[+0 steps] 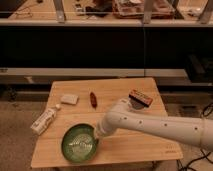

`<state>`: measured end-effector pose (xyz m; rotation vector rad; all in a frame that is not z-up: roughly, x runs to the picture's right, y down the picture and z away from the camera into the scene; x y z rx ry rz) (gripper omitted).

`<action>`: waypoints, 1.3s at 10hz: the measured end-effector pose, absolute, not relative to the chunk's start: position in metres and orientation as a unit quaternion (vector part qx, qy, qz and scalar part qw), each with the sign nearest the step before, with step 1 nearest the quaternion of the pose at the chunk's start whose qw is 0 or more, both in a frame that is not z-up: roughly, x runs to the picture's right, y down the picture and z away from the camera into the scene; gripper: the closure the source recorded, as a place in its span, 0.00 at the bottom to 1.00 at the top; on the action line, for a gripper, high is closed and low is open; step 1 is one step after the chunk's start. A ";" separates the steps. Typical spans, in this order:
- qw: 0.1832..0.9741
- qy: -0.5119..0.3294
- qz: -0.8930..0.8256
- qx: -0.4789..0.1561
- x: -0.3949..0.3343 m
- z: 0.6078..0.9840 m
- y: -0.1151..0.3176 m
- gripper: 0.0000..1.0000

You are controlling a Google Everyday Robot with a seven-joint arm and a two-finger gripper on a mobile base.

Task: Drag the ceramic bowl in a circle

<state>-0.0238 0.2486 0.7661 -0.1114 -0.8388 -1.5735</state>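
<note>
The ceramic bowl (79,144) is wide, shallow and green with a paler inside. It is held tilted near the front left of the wooden table (135,147). My gripper (98,133) is at the end of the white arm that reaches in from the right. It is at the bowl's right rim, and the wrist hides where it meets the rim.
A white tube (45,120) lies at the table's left edge. A small white packet (69,99) and a dark red stick (93,98) lie toward the back. A brown and orange box (140,97) sits at the back right. Dark shelving stands behind the table.
</note>
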 end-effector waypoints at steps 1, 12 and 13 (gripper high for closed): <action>0.644 -0.363 -0.671 -0.051 -0.007 0.766 0.252 1.00; 0.750 -0.345 -0.560 -0.064 0.048 0.804 0.188 1.00; 0.750 -0.348 -0.560 -0.060 0.037 0.807 0.174 1.00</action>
